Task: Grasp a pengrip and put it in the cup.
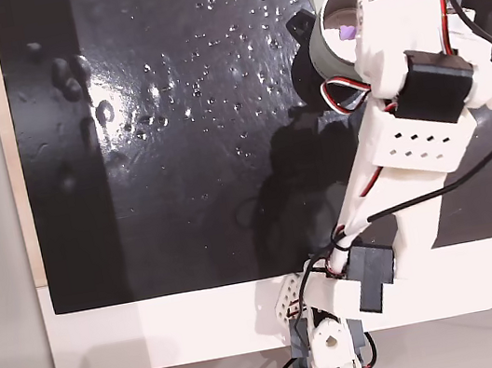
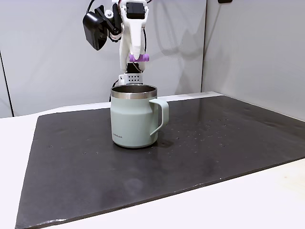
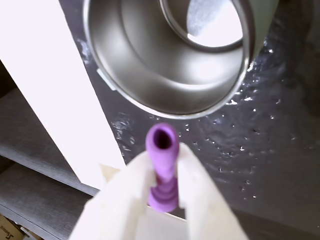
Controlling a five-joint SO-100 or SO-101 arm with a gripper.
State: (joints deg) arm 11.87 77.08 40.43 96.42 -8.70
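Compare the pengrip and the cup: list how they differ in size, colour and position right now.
Size: the pengrip is tiny; the cup is far larger.
Colour: the pengrip is light purple; the cup is pale grey-green outside with a shiny steel inside.
Position: the pengrip is held in the air by the gripper, above the cup; the cup stands upright on the dark mat.
Shared: both are hollow with an open end, plain in the wrist view.

Dark glossy mat with scattered water droplets, on a white table.
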